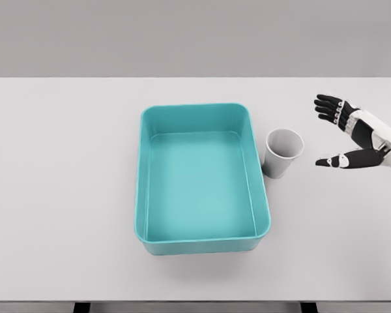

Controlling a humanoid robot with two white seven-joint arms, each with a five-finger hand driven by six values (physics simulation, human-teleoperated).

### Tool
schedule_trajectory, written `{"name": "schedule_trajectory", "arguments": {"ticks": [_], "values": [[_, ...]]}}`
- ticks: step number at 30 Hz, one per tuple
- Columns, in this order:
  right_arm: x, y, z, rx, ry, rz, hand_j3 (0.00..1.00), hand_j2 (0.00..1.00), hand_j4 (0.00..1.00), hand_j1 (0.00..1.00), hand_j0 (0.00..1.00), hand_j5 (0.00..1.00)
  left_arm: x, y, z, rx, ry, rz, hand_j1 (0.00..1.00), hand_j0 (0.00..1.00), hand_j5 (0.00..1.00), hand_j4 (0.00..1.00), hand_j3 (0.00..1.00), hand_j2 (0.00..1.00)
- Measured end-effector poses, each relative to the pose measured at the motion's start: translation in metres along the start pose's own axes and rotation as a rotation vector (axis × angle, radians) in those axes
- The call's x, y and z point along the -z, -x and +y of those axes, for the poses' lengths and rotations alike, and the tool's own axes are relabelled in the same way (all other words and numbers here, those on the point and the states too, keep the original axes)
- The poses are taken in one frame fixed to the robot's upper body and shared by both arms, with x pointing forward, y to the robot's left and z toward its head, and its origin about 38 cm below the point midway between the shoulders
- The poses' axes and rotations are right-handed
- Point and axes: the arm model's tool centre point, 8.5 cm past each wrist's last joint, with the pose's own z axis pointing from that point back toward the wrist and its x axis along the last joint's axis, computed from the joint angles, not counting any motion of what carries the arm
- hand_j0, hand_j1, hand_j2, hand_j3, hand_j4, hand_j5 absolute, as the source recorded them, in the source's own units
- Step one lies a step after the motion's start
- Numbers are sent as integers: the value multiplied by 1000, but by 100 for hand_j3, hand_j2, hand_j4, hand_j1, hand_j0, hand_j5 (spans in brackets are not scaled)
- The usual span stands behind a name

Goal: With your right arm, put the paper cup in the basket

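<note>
Nearest me sat the teal basket [204, 242] mid-bench, paper cup [283, 152] upright just beside its right wall; my right hand [355, 137] hovered near the cup, fingers spread, holding nothing.

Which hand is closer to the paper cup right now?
Right. The right hand hangs open just right of the paper cup, not touching it. The left hand is out of view.

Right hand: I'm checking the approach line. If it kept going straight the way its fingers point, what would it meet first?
Probably the paper cup: the open right hand points left at it, with only bare table between. Height from one view is uncertain.
</note>
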Motion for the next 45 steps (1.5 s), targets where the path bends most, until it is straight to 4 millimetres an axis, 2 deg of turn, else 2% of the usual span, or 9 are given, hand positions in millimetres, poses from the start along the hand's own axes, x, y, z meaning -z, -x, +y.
{"name": "schedule_trajectory", "arguments": {"ticks": [6, 22, 45], "values": [[9, 26, 16, 92, 10, 11, 100, 100, 100, 100, 100, 100, 0, 0, 0, 0, 0, 0, 100, 100, 100, 100, 100, 100], [16, 70, 38, 207, 20, 63, 100, 100, 100, 100, 100, 100, 0, 0, 0, 0, 0, 0, 100, 100, 100, 100, 100, 100], [33, 85, 50, 255, 28, 63, 100, 100, 100, 100, 100, 100, 0, 0, 0, 0, 0, 0, 100, 100, 100, 100, 100, 100]]}}
